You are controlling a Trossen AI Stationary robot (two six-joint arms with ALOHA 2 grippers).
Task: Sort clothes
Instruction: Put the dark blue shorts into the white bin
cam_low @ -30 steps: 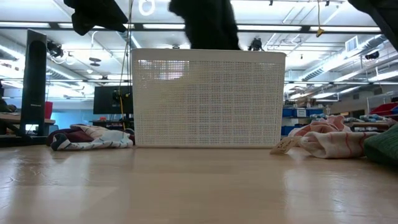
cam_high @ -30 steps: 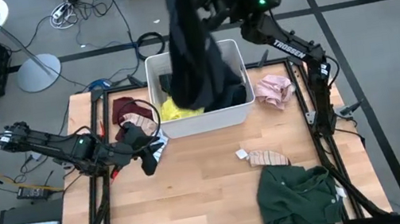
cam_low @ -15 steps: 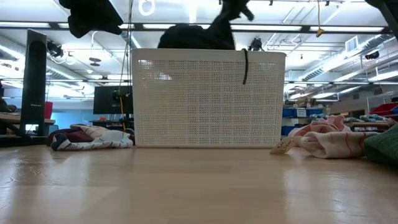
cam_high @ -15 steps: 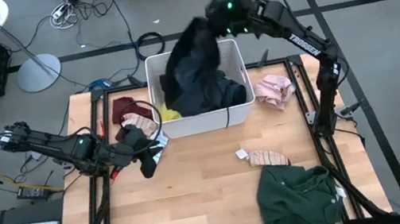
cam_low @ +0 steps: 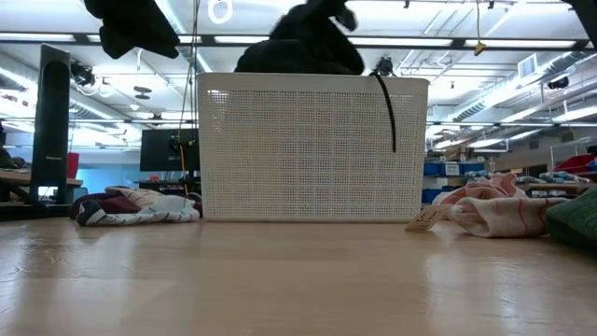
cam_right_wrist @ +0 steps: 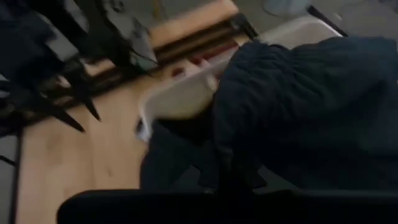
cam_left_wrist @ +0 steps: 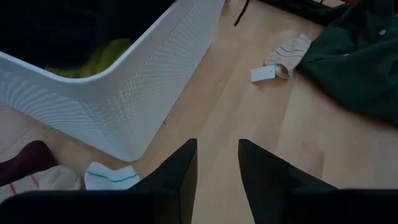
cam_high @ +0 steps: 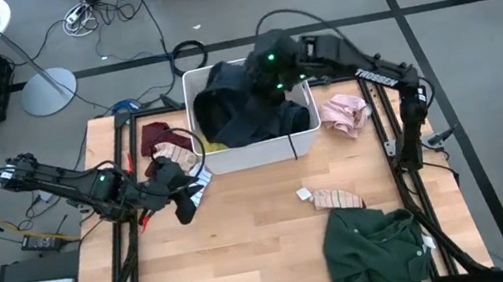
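A black top (cam_high: 236, 108) lies heaped in the white bin (cam_high: 209, 158) over a yellow shirt (cam_high: 215, 145). The heap rises above the rim in the low view (cam_low: 298, 51). A thin black strip (cam_low: 387, 112) hangs over the bin's near wall. My right gripper (cam_high: 269, 69) is low over the bin's far right part, shut on the black top. My left gripper (cam_left_wrist: 214, 168) is open and empty above the table by the bin's near left corner. A dark green top (cam_high: 374, 243), a striped sock (cam_high: 337, 198), a pink piece (cam_high: 343, 111) and a maroon piece (cam_high: 160, 135) lie on the table. My right gripper comes at the black top from above, slanting from the far right. The fingers are buried in the dark cloth (cam_right_wrist: 236, 168), so the part and the number of layers do not show. The top rests bunched in the bin below the gripper, slack.
A white sock with a teal stripe (cam_left_wrist: 112, 177) lies by the bin's near left corner. A small white tag (cam_high: 303, 193) lies beside the striped sock. The right arm's base (cam_high: 403, 137) stands at the table's right edge. Bare wood lies at the near left.
My right gripper has come down and toward the table's left and near side, over the bin. The black top, which hung long below it, has sunk into a heap in the bin, and a strip of it has fallen over the near wall.
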